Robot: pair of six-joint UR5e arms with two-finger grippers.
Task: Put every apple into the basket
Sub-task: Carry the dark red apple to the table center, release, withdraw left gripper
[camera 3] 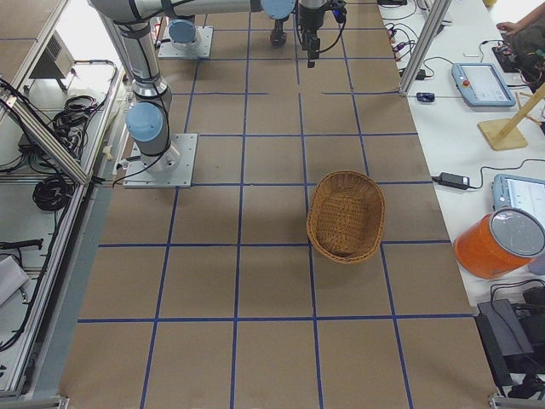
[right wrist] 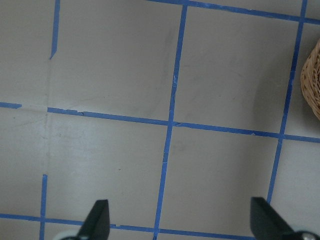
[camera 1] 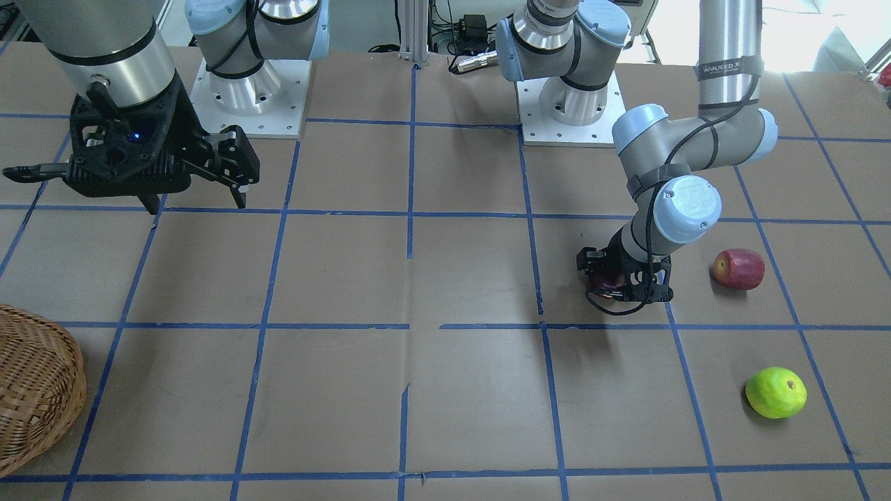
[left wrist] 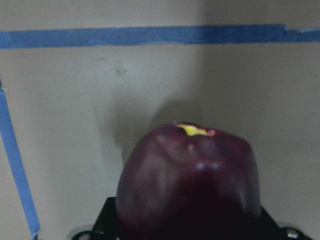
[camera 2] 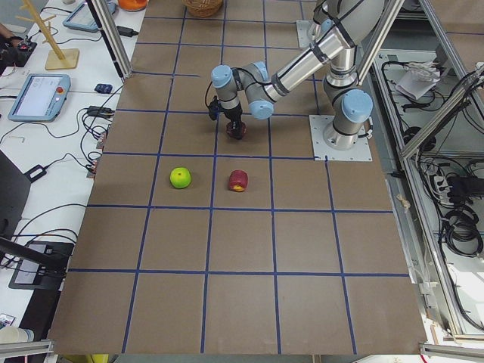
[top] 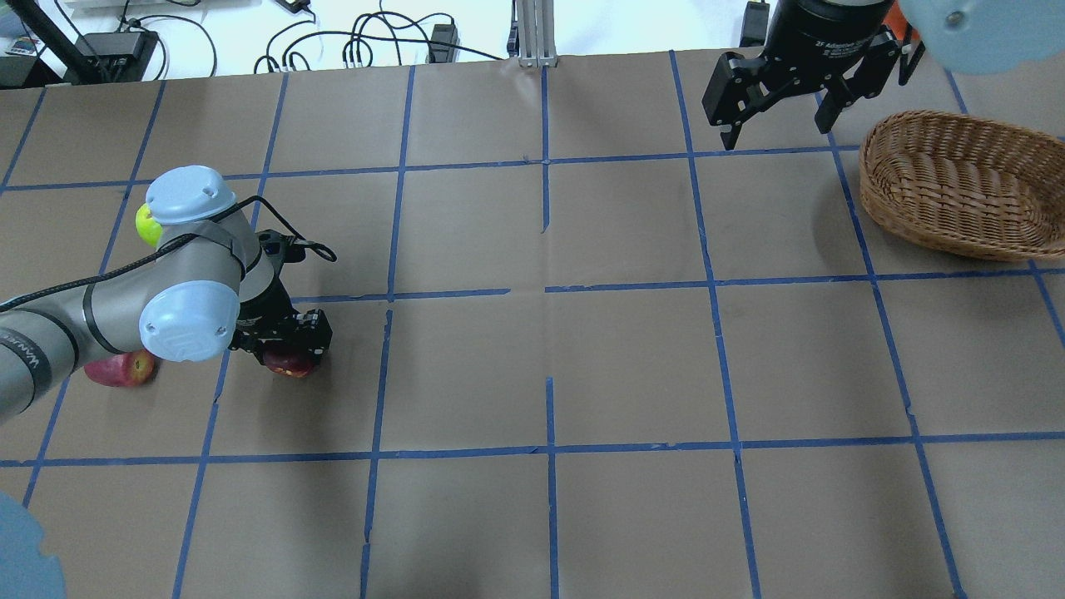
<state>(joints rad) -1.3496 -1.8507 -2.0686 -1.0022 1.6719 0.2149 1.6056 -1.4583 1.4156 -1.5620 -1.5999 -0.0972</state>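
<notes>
My left gripper [top: 287, 349] is closing around the dark purple-red apple [left wrist: 190, 180], low over the table on my left side; the apple hides its fingers in the left wrist view. The apple also shows in the overhead view [top: 289, 364]. The brighter red apple [camera 1: 739, 268] lies just beside that arm, and the lime green apple [camera 1: 775, 392] lies farther out. My right gripper [top: 780, 133] is open and empty, hovering high next to the brown wicker basket [top: 915, 208], which holds nothing. The basket's edge shows in the right wrist view [right wrist: 312, 80].
Brown paper with a blue tape grid covers the table [top: 549, 349]. The arm bases [camera 1: 243, 90] stand at the table's robot side. Tablets, cables and an orange container [camera 3: 498, 243] lie on a side bench beyond the table's edge.
</notes>
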